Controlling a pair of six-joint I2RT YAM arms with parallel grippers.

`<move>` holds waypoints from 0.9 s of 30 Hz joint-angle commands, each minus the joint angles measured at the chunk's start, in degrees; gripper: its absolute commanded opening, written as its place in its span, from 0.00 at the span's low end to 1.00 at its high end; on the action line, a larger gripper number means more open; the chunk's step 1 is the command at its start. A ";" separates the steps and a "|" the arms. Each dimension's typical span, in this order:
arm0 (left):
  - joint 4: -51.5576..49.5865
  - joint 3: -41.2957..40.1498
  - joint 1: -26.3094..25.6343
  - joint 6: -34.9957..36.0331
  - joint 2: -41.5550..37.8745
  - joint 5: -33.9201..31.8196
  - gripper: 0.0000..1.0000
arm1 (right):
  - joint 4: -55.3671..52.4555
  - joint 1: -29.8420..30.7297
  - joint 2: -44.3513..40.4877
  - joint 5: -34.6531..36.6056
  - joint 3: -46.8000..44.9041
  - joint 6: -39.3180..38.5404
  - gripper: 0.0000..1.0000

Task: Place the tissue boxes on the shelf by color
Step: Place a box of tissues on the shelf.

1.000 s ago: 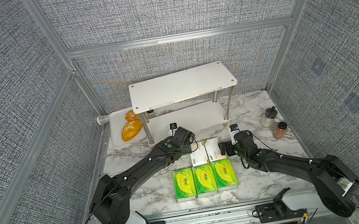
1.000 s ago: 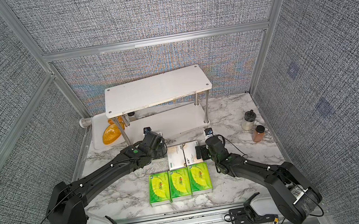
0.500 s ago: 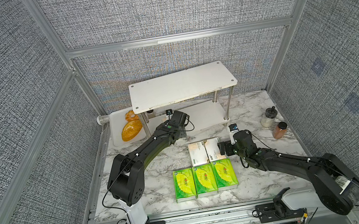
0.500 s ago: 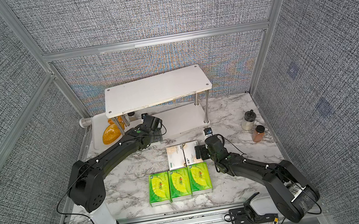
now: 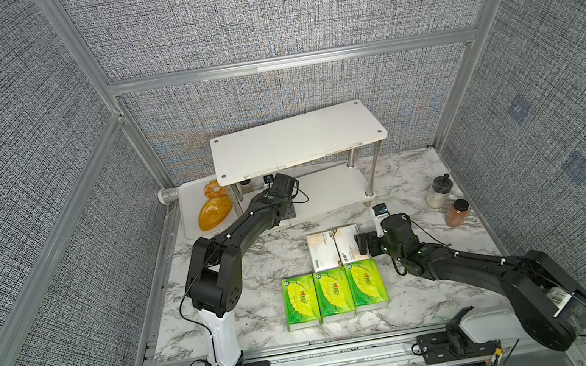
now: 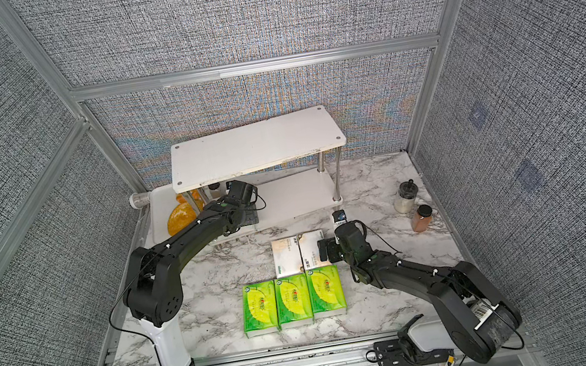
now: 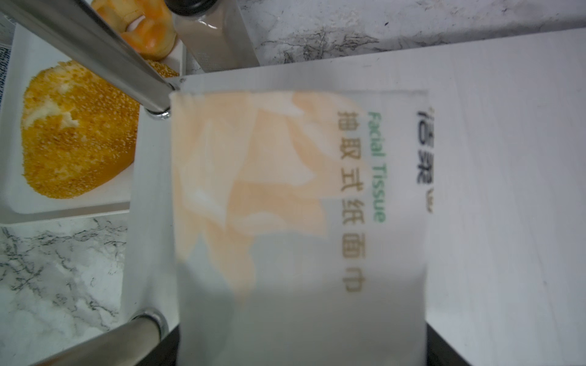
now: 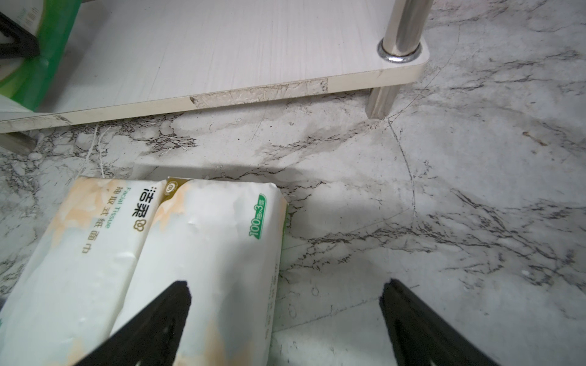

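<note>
Count: three green packs (image 5: pixel 334 293) side by side in a row on the desk (image 5: pixel 420 291), near edge. Two white packs (image 5: pixel 322 251) touching each other, just behind that row. Third white pack (image 7: pixel 298 206) at the shelf (image 5: pixel 296 139). One shelf, two tiers, four chrome legs. One tray (image 5: pixel 188 196) far left with two bread pieces (image 5: pixel 213 212). Two jars (image 5: pixel 438 191) far right.

Left arm (image 5: pixel 244 235): up from the near-left base, elbow raised, forearm stretched far toward the shelf's left end, wrist tucked under the top board's edge. Right arm (image 5: pixel 467 264): low over the desk from the near-right base, reaching left and far.

Left gripper (image 7: pixel 299 348): clamped on the third white pack, which sticks out ahead of it over the left end of the lower board (image 5: pixel 328 190), close to the front-left leg. Whether it rests on the board or hangs just above it: cannot tell.

Right gripper (image 8: pixel 287 283): spread wide, holding nothing. Straddles the right edge of the right-hand white pack, one finger over that pack, the other over bare desk. Contact unclear.
</note>
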 commanded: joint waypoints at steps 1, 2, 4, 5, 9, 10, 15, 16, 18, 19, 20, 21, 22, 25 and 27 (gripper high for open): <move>1.43 0.24 0.97 1.07 0.43 0.30 0.82 | 1.25 0.18 0.00 -0.71 -0.23 0.13 0.99; 1.69 0.22 1.08 1.26 0.67 0.29 0.83 | 1.38 0.18 0.04 -0.82 -0.23 0.22 0.99; 2.13 0.40 1.56 1.39 0.99 0.81 0.83 | 1.49 0.27 0.09 -0.98 -0.29 0.26 0.99; 1.91 0.95 1.84 1.23 0.97 1.06 0.83 | 1.52 0.40 0.25 -1.06 -0.21 0.26 0.99; 1.39 2.72 2.66 1.15 3.53 1.74 0.85 | 1.60 0.69 0.75 -1.08 -0.06 0.37 0.99; 1.08 3.27 2.79 1.22 4.02 1.78 0.85 | 1.61 0.80 0.79 -1.09 -0.04 0.43 0.99; -0.18 4.54 3.28 0.87 5.53 2.34 0.90 | 1.53 1.15 0.88 -1.08 -0.07 0.52 0.99; -0.19 4.26 3.31 0.87 5.39 2.61 0.91 | 1.46 1.24 0.79 -1.11 -0.15 0.52 0.99; 0.36 3.21 3.31 0.72 4.49 2.90 0.92 | 1.34 1.24 0.71 -1.02 -0.24 0.48 0.99; 0.75 2.72 3.32 0.69 3.82 2.98 0.93 | 1.35 1.24 0.68 -1.01 -0.28 0.46 0.99; 0.77 2.49 3.28 0.69 3.28 3.06 0.94 | 1.35 1.24 0.70 -1.02 -0.26 0.43 0.99; 0.82 2.51 3.24 0.78 2.81 3.27 0.94 | 1.43 1.24 0.78 -1.02 -0.26 0.48 0.99; 0.61 2.68 3.19 1.01 2.40 3.48 0.94 | 1.51 1.32 0.87 -1.00 -0.27 0.52 0.99; -0.05 3.36 2.99 1.35 1.53 3.55 0.95 | 1.62 1.42 1.14 -1.17 0.03 0.69 0.99; -0.15 3.87 2.84 1.56 -0.23 3.41 0.96 | 1.61 1.58 1.17 -1.20 0.11 0.71 0.99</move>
